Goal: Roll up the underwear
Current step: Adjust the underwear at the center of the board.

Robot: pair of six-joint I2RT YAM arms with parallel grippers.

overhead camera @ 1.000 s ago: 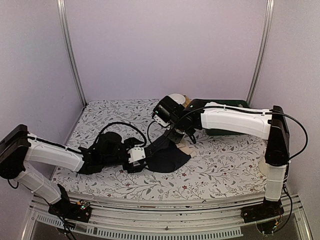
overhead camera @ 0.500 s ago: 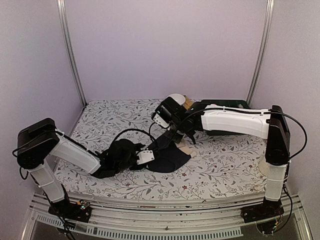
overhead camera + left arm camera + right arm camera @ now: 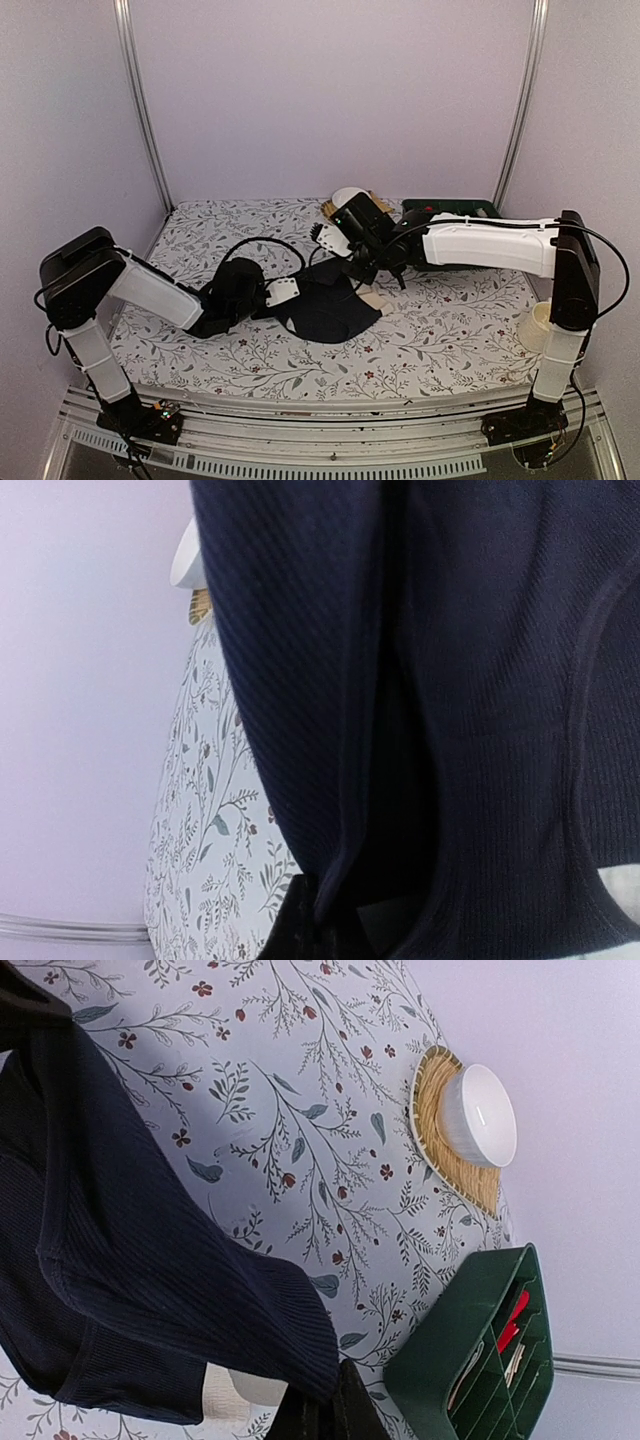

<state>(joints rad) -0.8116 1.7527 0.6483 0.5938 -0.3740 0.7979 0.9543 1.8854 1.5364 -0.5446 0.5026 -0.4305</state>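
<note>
The underwear (image 3: 328, 310) is a dark ribbed cloth lying partly lifted on the flowered table, stretched between both grippers. My left gripper (image 3: 296, 293) is shut on its left edge. In the left wrist view the underwear (image 3: 450, 700) fills most of the frame, with its fold pinched in the left gripper (image 3: 335, 928) at the bottom. My right gripper (image 3: 358, 272) is shut on the far right corner. The right wrist view shows the underwear (image 3: 130, 1290) hanging from the right gripper (image 3: 326, 1408) down to the table.
A white bowl (image 3: 482, 1115) on a woven mat (image 3: 432, 1110) sits at the back. A green slotted organizer (image 3: 475, 1355) stands beside it at the back right. A beige cloth (image 3: 377, 298) pokes out under the underwear. A cream cup (image 3: 535, 326) stands at the right edge.
My left gripper has gone from open to shut on the underwear's left edge, and its elbow has risen. The right arm has shifted right, pulling the cloth tauter.
</note>
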